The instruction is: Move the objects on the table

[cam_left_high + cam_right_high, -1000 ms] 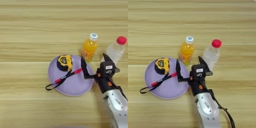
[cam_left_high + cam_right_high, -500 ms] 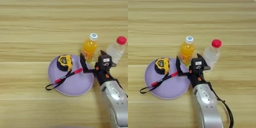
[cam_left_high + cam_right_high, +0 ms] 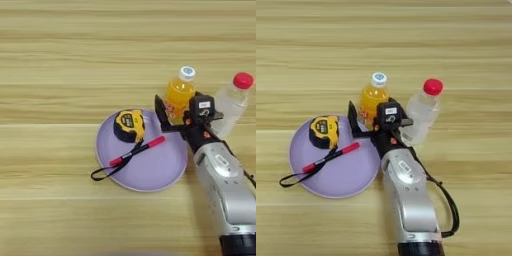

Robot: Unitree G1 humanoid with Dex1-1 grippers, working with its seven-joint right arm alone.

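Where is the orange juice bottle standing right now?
The orange juice bottle stands upright on the table, just behind the lilac plate and left of the clear bottle, with the right gripper at its base.

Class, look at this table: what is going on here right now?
The robot's right gripper is reaching for the small orange juice bottle, with one black finger to the bottle's left. The bottle stands upright on the wooden table, not lifted. Beside it stands a clear bottle with a red cap. The tape measure and the red pen lie on the lilac plate, untouched.
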